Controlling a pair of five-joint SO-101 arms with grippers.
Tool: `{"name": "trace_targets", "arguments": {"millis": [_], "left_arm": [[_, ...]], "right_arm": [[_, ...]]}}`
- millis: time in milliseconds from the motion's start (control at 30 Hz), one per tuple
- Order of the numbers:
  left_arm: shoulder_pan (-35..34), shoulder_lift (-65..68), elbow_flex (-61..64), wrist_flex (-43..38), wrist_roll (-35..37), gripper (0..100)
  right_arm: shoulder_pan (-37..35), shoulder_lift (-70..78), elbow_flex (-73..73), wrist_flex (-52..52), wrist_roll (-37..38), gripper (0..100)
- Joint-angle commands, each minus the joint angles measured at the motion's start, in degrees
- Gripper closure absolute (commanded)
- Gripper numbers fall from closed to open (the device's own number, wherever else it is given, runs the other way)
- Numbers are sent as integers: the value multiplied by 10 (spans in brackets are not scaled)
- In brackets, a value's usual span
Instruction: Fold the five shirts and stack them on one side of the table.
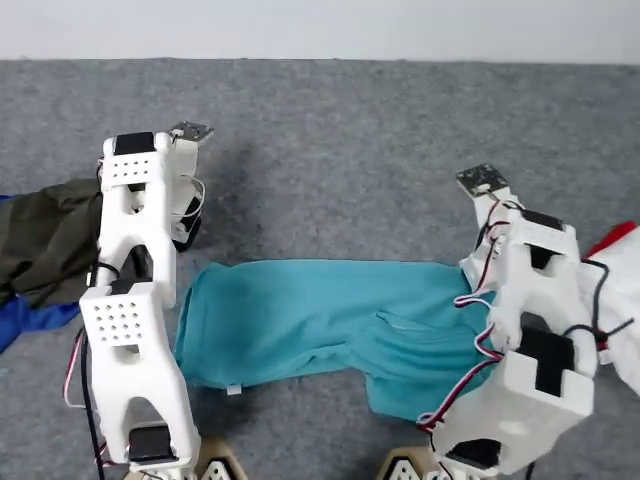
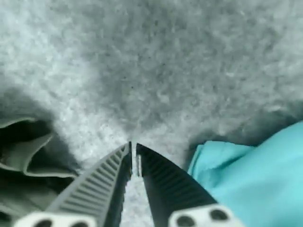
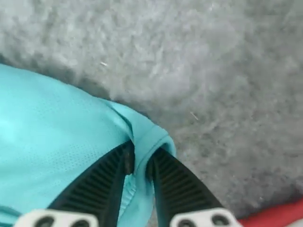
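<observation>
Overhead, a grey felt-covered table [image 1: 340, 150] carries a teal shirt [image 1: 330, 320] spread flat at its middle, lying between two white robot arms. The shirt looks partly folded, with one loose flap hanging toward the near edge.

The right arm [image 1: 530, 330] bends down over the shirt's right end. In its wrist view, the right gripper [image 3: 142, 153] has its black jaws pinched on a rolled edge of the teal cloth, probably so that this end can be lifted and carried across for a fold.

The left arm [image 1: 135, 300] stands at the shirt's opposite end. Its left gripper [image 2: 133, 147] has its jaws closed tip to tip with nothing between them, poised over bare felt just beside the teal corner and not touching it, perhaps waiting to take that corner.

A dark olive shirt [image 1: 45, 235] lies crumpled at the table's left edge over a blue shirt [image 1: 30, 315]. A red garment [image 1: 610, 240] and a white garment [image 1: 615, 300] sit at the right edge. These appear unfolded, so most of the task remains.
</observation>
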Motion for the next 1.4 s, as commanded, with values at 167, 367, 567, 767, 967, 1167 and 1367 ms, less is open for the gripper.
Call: {"name": "trace_targets", "arguments": {"millis": [167,367,567,767,967,1167,1367], "left_arm": [[3,-13,-18,15,55,970],[9,-62,-6,16,156,714],[49,-79,54,15,165,684],[76,-15,65,13,164,709],[73,47,-15,13,164,746],[60,74,-65,15,164,746],[63,74,25,15,128,769]], "right_arm": [[17,0,-44,28,6,990],[-19,0,-84,104,7,890],[-39,0,-107,124,7,794],[-36,0,-107,124,7,794],[-36,0,-107,125,7,794],[-36,0,-107,122,7,794],[-40,0,-107,119,7,794]]}}
